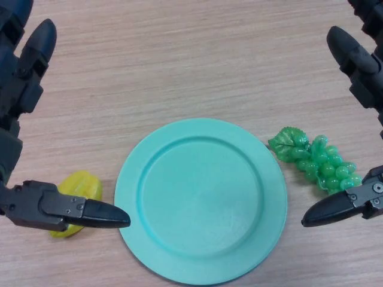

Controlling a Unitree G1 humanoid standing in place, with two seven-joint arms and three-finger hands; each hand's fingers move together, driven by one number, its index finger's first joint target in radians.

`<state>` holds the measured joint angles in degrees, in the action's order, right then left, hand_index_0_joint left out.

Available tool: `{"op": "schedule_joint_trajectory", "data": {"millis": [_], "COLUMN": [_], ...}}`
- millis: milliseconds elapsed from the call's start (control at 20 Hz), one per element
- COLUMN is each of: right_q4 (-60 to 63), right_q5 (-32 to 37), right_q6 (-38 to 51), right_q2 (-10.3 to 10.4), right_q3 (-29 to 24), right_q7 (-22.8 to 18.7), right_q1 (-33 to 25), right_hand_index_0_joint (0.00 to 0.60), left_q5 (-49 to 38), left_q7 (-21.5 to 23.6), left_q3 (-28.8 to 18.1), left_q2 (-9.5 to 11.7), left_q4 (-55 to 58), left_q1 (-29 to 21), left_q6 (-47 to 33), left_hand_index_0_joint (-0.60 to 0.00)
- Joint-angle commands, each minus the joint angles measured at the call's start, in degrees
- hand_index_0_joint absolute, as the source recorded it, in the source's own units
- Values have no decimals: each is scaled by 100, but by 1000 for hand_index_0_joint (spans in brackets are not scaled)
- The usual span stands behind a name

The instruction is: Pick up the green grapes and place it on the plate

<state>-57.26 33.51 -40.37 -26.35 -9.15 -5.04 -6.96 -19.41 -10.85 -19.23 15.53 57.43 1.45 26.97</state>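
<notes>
The green grapes (318, 160), a bunch with a leaf at its left end, lie on the wooden table just right of the teal plate (201, 198). The plate is bare and sits at the bottom centre. My right hand (359, 60) is open at the right edge, its fingers above the grapes and its thumb (335, 209) pointing left just below them, not touching. My left hand (27, 66) is open at the left edge, its thumb (90, 212) reaching toward the plate's left rim.
A yellow star fruit (76, 186) lies on the table left of the plate, partly under my left thumb. The wooden table (191, 60) stretches away behind the plate.
</notes>
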Motion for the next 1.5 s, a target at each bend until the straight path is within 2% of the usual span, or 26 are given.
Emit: {"op": "schedule_joint_trajectory", "data": {"millis": [50, 350, 550, 650, 700, 900, 1000, 1250, 1500], "right_q4": [-274, -274, -274, -223, -37, 1258, 1900, 3277, 4682], "right_q5": [66, -214, -357, -650, -1013, -2265, -2671, -3571, -4489], "right_q6": [751, 827, 667, 552, 606, 1439, 1902, 2917, 3592], "right_q2": [-79, -69, 95, 321, 483, 781, 892, 992, 1044], "right_q3": [-470, -355, -372, -327, -243, 67, 166, 325, 483], "right_q7": [-89, 87, 219, 418, 640, 1202, 1260, 1134, 714], "right_q1": [-179, -164, -242, -292, -311, -333, -336, -303, -285], "right_hand_index_0_joint": [0, 0, 0, 0, 0, 0, 0, 0, 0], "left_q5": [126, 65, 149, 277, 341, 745, 884, 1082, 1103], "left_q7": [-25, -42, -65, -113, -135, -210, -211, -81, -57], "left_q3": [-381, -438, -455, -457, -463, -352, -303, -216, -176], "left_q2": [173, 156, 178, 168, 150, 62, 6, 0, -5], "left_q4": [194, 202, 80, -173, -340, -835, -1040, -1200, -1231], "left_q1": [-137, -98, -115, -121, -100, 48, 120, 111, 103], "left_q6": [-614, -635, -731, -973, -1150, -1783, -1978, -2053, -1996], "left_hand_index_0_joint": [0, 0, 0, 0, 0, 0, 0, 0, 0]}}
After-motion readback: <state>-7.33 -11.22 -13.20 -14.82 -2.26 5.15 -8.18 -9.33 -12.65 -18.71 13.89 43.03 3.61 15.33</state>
